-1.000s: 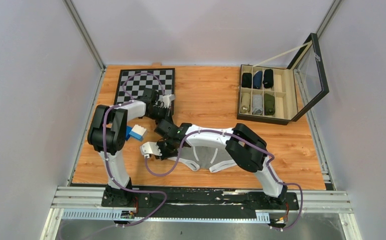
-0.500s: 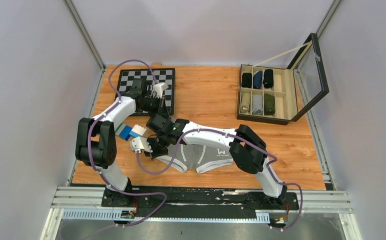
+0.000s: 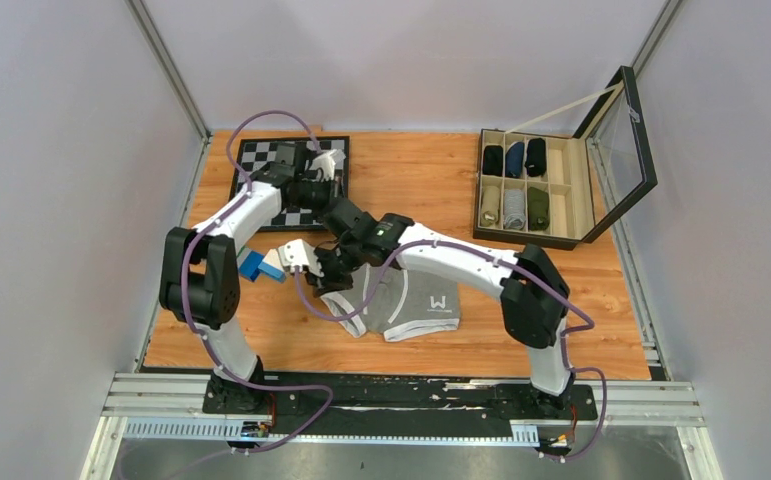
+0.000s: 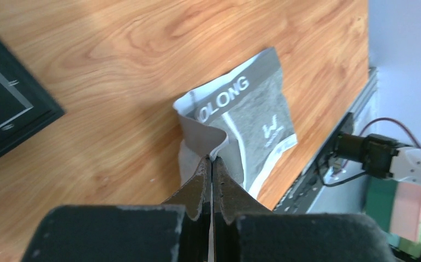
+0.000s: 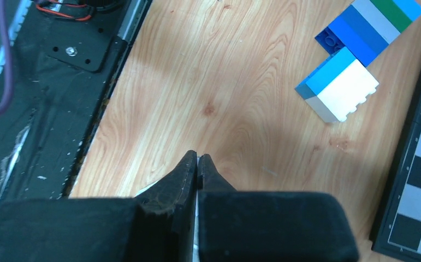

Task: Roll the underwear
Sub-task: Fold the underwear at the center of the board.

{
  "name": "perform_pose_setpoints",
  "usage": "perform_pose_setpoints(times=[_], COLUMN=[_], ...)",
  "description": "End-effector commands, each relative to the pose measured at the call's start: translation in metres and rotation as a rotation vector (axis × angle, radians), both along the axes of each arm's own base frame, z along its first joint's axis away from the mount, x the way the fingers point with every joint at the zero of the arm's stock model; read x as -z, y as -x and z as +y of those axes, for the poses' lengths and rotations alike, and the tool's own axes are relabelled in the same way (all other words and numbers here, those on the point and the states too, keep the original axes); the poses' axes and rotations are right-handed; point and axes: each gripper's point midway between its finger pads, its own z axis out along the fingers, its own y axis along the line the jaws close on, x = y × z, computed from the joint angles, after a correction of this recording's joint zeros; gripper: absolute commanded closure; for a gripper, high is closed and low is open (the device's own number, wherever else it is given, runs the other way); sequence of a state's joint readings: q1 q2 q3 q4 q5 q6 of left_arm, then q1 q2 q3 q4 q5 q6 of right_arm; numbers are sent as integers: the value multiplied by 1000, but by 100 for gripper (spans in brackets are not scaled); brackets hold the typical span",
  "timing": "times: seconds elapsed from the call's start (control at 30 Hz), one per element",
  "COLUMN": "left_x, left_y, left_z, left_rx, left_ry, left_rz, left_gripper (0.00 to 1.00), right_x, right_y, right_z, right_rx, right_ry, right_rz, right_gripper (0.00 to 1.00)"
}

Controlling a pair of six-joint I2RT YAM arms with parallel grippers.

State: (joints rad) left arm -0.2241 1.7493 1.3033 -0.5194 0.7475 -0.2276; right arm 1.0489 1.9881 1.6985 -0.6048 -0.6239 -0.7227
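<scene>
While your left fingers (image 4: 199,183) are pinching a raised fold of the underwear (image 3: 411,310) and your right fingers (image 5: 184,176), pressed together, are seemingly nipping its edge, you are spreading it on the counter's (image 3: 581,300) middle, and the next move is calling for a flat release.

Robot lab test cell, that's my read. I'm driving inside a booth of plain grey wall panels (image 3: 51,180) on aluminium corner posts (image 3: 166,65). A wooden tabletop (image 3: 431,190) is fronted by extrusion rails (image 3: 401,403), a black mounting plate (image 3: 401,385) and loose purple cable (image 5: 4,54). The props look staged, not lived-in: chessboard (image 3: 259,157), toy bricks (image 5: 342,90), compartment box (image 3: 523,236) of rolled socks (image 3: 514,158).
</scene>
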Motion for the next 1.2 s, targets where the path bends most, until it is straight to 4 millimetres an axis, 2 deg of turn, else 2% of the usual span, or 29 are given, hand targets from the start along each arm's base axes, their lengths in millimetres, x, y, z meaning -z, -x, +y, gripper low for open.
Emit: perform_pose_setpoints(times=[0.0,0.13,0.33,0.53,0.63,0.73,0.9,1.17], left_x=[-27,-31,-28,-32,-29,-26,-21,-16], left_y=[-16,-23,-19,-37,-31,-13,11,-1], left_z=[-38,-61,-96,-122,-140,-156,-164,-166], left_rx=[-31,-43,-3,-55,-20,18,51,22], left_ry=[101,143,166,231,238,240,196,137], left_rz=[-2,9,10,-10,-2,18,21,-26], left_gripper=[100,100,100,100,100,100,100,100], right_x=[-35,-34,-30,-23,-18,-13,-10,10], right_y=[27,20,7,6,8,16,30,42], right_z=[-20,-42,-87,-127,-142,-152,-164,-198], right_rx=[-37,2,83,148,165,161,147,142], right_ry=[-50,-50,-59,-65,-59,-45,-33,32], right_rz=[90,139,192,233,250,273,308,275], right_gripper=[100,100,100,100,100,100,100,100])
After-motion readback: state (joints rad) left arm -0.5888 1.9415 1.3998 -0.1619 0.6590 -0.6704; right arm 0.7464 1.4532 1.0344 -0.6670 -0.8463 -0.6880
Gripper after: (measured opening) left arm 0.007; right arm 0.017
